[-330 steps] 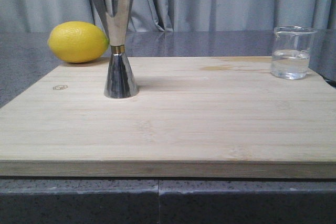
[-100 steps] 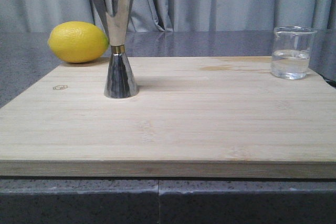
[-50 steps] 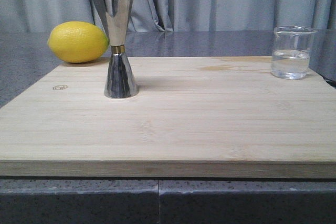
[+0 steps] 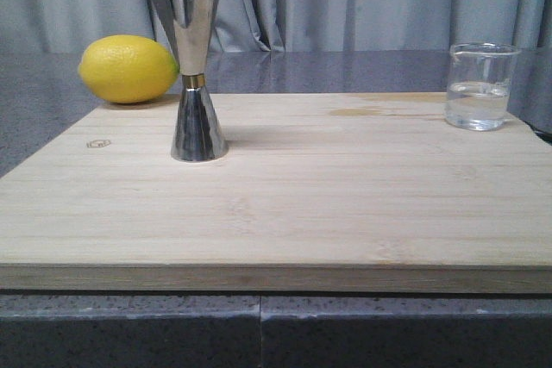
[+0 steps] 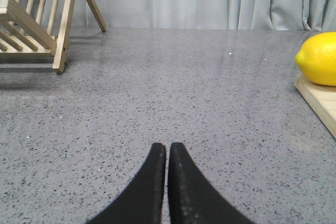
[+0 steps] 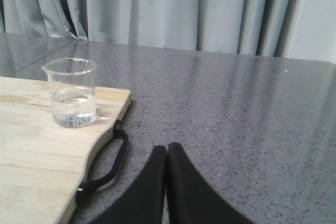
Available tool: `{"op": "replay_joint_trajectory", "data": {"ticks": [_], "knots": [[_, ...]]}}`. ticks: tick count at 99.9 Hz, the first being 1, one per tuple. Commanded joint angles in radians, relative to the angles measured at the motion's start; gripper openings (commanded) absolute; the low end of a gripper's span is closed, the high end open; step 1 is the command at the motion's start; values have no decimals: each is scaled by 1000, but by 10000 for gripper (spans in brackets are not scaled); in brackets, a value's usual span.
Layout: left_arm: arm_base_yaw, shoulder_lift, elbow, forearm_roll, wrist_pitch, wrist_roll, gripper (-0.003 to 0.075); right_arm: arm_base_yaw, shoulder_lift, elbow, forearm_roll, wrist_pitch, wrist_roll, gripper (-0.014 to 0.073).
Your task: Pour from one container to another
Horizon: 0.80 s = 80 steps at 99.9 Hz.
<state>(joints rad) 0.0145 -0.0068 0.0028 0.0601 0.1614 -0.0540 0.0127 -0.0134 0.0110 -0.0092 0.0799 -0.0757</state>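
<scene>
A small clear glass beaker (image 4: 481,86) with some clear liquid stands upright at the far right of the wooden board (image 4: 276,204); the right wrist view also shows the beaker (image 6: 72,92). The tall steel jigger (image 4: 193,69) with a gold waist band stands upright on the board's left part. My left gripper (image 5: 167,148) is shut and empty over the grey counter, left of the board. My right gripper (image 6: 167,148) is shut and empty over the counter, right of the board's black handle (image 6: 105,166). Neither gripper appears in the front view.
A yellow lemon (image 4: 128,68) lies behind the jigger at the board's far left corner, also seen as the lemon (image 5: 320,59) in the left wrist view. A wooden dish rack (image 5: 37,19) stands on the counter further left. Grey curtains hang behind.
</scene>
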Motion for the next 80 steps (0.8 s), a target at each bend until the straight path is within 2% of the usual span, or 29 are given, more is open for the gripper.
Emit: {"op": "replay_joint_trajectory", "data": {"ticks": [1,28,53,63,80], "knots": [[-2,-20,30,-14,-87,-10,-19,-4,-7,10,-8,-96,-5,-54],[-2,-20,30,-60,-95,-11,-19,-4,-7,10,-8,-117,-5,-54],[-2,-20,24,-178,-211,-17,-19,-4,-7,-14,51,-113,-5,-54],[-2,-20,-9,-265,-174,-22,-19,-4,-7,-59,51,-80,-5,-54],[-2,-14,-123,-295,-22,-22,-19,-4,-5,-185,51,102,-5,-54]]}}
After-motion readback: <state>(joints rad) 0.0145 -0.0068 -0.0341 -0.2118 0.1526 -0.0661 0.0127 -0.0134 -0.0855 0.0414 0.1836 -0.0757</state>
